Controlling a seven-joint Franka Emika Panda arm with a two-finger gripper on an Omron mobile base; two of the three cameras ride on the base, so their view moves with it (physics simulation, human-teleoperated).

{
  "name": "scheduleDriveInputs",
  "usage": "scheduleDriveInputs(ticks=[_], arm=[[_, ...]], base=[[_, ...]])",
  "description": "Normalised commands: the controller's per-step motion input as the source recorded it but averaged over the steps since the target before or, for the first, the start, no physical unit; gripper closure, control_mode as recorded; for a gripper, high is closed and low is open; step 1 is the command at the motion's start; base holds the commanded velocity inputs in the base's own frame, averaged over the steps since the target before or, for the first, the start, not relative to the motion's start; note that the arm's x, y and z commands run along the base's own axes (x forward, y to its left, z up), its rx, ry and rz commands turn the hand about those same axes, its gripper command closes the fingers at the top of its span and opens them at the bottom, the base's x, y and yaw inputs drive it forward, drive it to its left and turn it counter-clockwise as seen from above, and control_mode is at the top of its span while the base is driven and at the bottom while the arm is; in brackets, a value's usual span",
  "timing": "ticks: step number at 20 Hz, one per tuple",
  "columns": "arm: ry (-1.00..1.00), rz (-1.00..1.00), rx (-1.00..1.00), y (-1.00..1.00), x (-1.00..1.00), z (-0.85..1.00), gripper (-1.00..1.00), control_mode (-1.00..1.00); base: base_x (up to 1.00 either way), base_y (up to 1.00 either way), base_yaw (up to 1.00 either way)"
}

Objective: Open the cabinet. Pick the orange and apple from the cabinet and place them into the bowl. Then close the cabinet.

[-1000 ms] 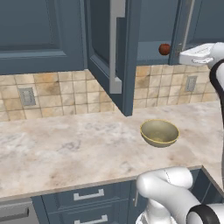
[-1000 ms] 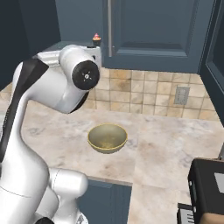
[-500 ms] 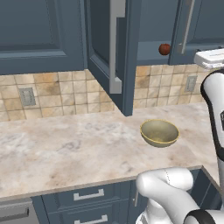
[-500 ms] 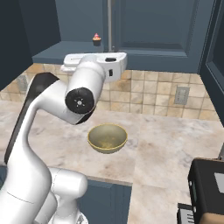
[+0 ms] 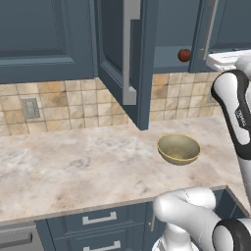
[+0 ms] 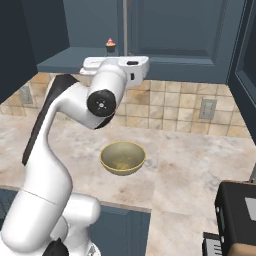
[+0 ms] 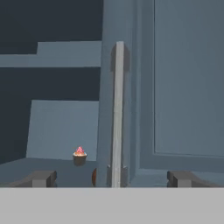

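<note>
Up on the wall, the dark slate-blue cabinet [image 5: 122,59] stands with its left door swung out toward the room, the long silver bar handle [image 5: 128,51] running down its edge, while the right door [image 6: 185,35] is shut. On the open shelf inside sits the dark red apple [image 5: 184,55], close beside the shut door's edge; in the hand view only a sliver of it [image 7: 94,176] peeks out from behind that door's edge. Farther back on the same shelf stands a small cupcake with a pink top [image 7: 79,156], well apart from the apple. The orange I cannot make out anywhere in the cabinet. The gripper [image 7: 111,178] is raised to shelf height just in front of the shut door, its two fingertips [image 7: 41,178] spread wide to either side of the handle and holding nothing. Down on the marbled countertop [image 5: 73,166], the golden-yellow bowl [image 5: 178,149] sits below the cabinet, with nothing in it. Behind it runs a tan tiled backsplash [image 6: 165,107].
</note>
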Motion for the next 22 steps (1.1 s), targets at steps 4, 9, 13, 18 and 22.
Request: scheduleDriveInputs(ticks=[4, 9, 13, 18, 22], arm=[[0.04, 0.08, 0.00, -0.05, 0.72, 0.00, -1.00, -1.00], [0.02, 0.05, 0.00, -0.06, 0.84, 0.00, -1.00, -1.00], [0.00, 0.00, 0.03, -0.31, 0.93, 0.00, -1.00, -1.00], [0.04, 0.02, 0.04, -0.09, 1.00, -0.05, -1.00, -1.00], [0.15, 0.02, 0.02, 0.01, 1.00, -0.19, -1.00, -1.00]], base=[[0.00, 0.00, 0.00], [0.00, 0.00, 0.00], [0.00, 0.00, 0.00], [0.00, 0.00, 0.00], [0.00, 0.00, 0.00]])
